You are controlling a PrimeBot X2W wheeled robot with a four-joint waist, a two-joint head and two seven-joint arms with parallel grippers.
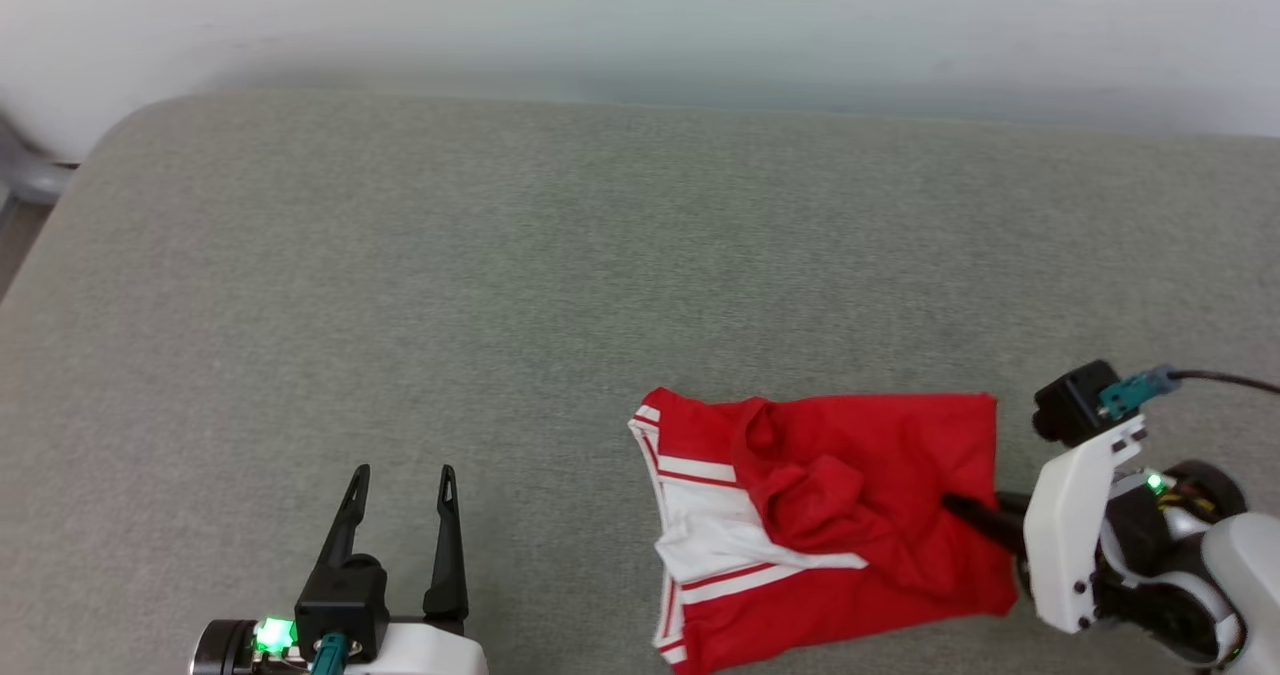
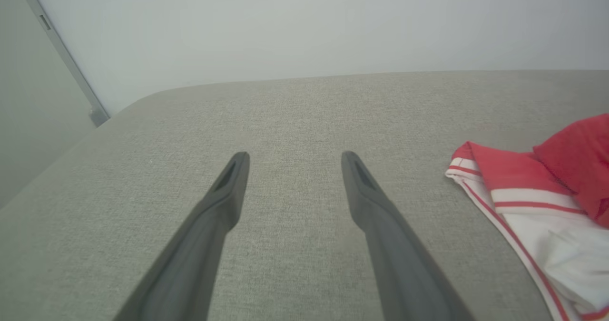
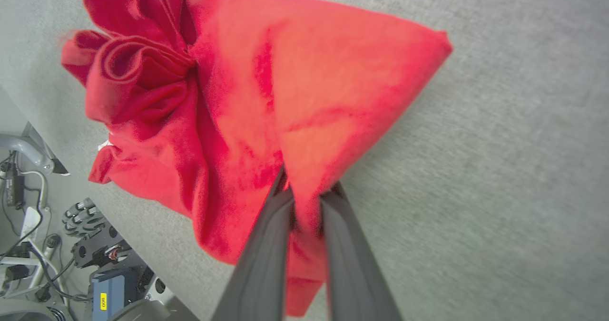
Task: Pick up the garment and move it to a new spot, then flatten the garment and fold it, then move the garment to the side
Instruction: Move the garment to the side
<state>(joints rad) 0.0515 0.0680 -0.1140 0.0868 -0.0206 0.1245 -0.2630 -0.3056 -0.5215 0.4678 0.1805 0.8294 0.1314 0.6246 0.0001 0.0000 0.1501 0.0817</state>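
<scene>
My right pincer (image 3: 309, 190) is pinching the jersey (image 1: 860, 455) at its right edge, the rest sprawling leftward toward my spread, well-apart left pincer (image 1: 403, 473).

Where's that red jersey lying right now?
In the head view the garment lies crumpled on the grey padded surface, lower right, its right edge pinched by the right end effector.

Jersey (image 1: 850, 475): bright red, plain. Side panel white. Trim white with thin red stripes.
Bench (image 1: 400, 285): grey-green fabric, fine speckled weave.
Wall (image 1: 640, 15): pale grey-white, plain.
Left end effector (image 1: 403, 472): black fingers (image 1: 445, 545), white casing (image 1: 430, 655), green light (image 1: 270, 635).
Right end effector (image 3: 309, 192): dark grey fingers, white casing, teal plug (image 1: 1125, 392), green light.
</scene>
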